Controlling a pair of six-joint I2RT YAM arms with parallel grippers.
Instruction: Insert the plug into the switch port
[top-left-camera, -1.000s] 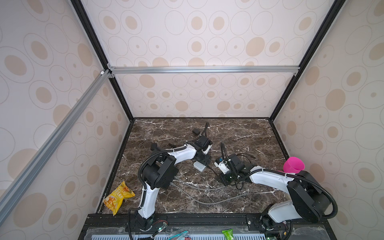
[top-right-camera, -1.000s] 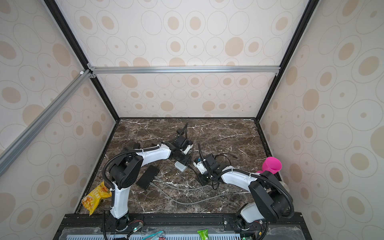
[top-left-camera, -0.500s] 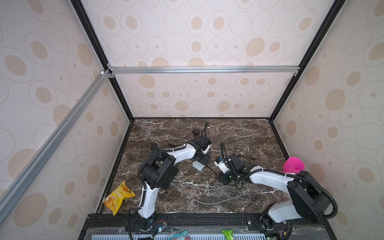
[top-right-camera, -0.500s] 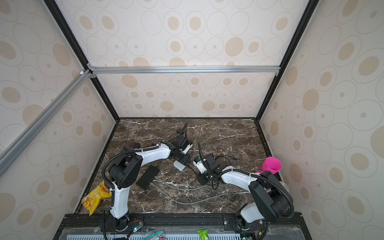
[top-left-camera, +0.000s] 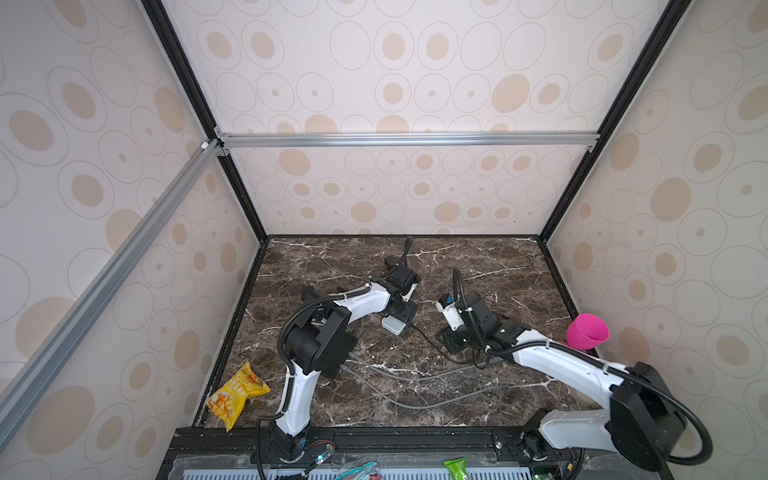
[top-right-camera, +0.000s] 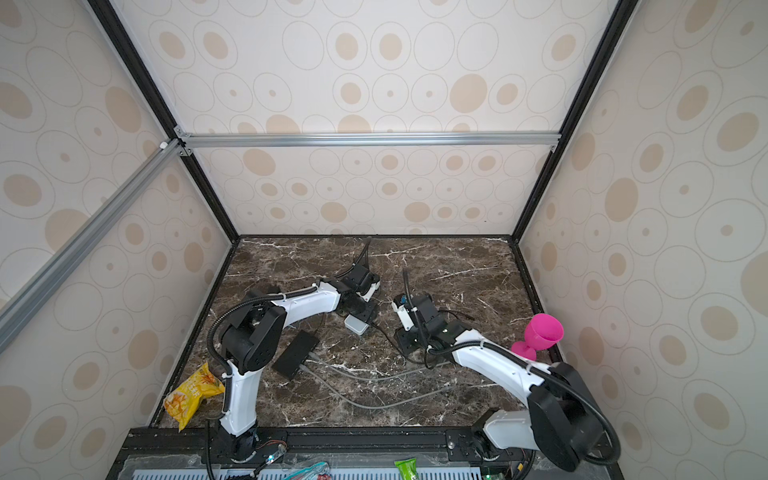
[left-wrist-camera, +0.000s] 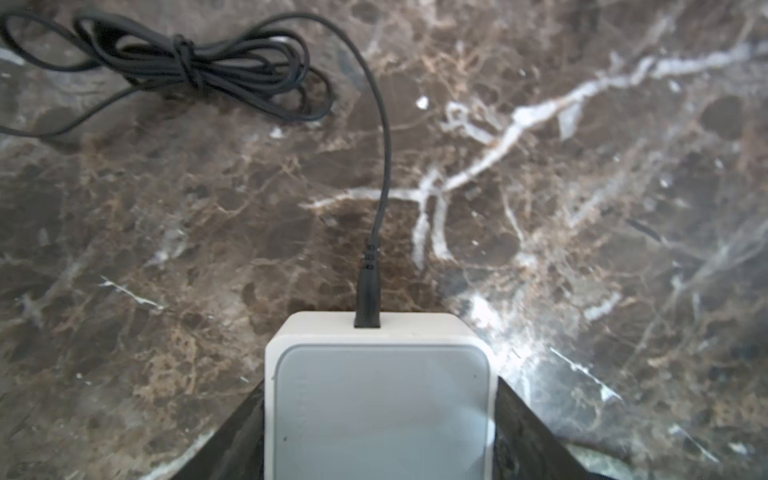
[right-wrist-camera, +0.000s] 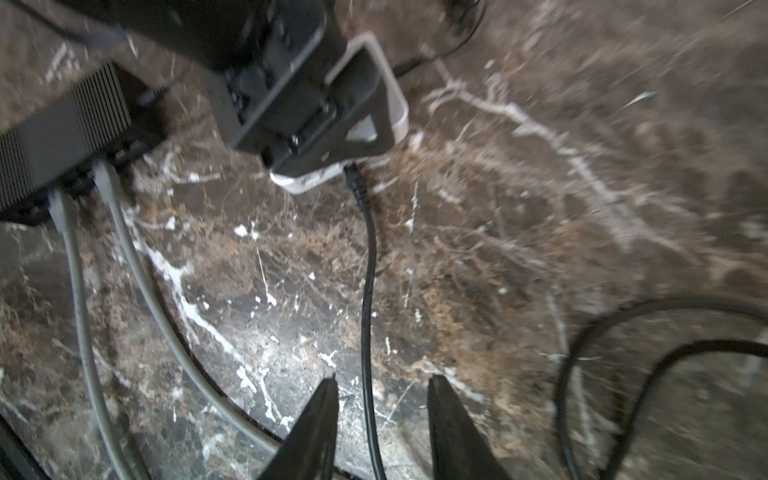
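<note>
The switch (left-wrist-camera: 380, 399) is a small white box with a grey top, lying on the marble floor (top-left-camera: 478, 266) and seen in both top views (top-right-camera: 356, 325). My left gripper (left-wrist-camera: 380, 401) is shut on it, one black finger against each side. The black plug (left-wrist-camera: 368, 291) sits in the port on the switch's far edge, and the right wrist view shows it there too (right-wrist-camera: 352, 174). Another plug's thin black cable (right-wrist-camera: 368, 291) runs between the fingers of my right gripper (right-wrist-camera: 382, 386), which stands open and touches nothing. In a top view the right gripper (top-left-camera: 446, 337) is right of the switch (top-left-camera: 394, 325).
A black ribbed box (right-wrist-camera: 62, 137) (top-right-camera: 296, 353) with two grey cables (right-wrist-camera: 137, 266) lies by the left arm. The plug's spare cable lies in a tied coil (left-wrist-camera: 187, 70). A pink cup (top-left-camera: 587, 332) stands at the right wall and a yellow snack bag (top-left-camera: 237, 395) at front left.
My right gripper's jaws have parted and let go of the cable. The left gripper has kept its hold on the switch and has barely moved.
</note>
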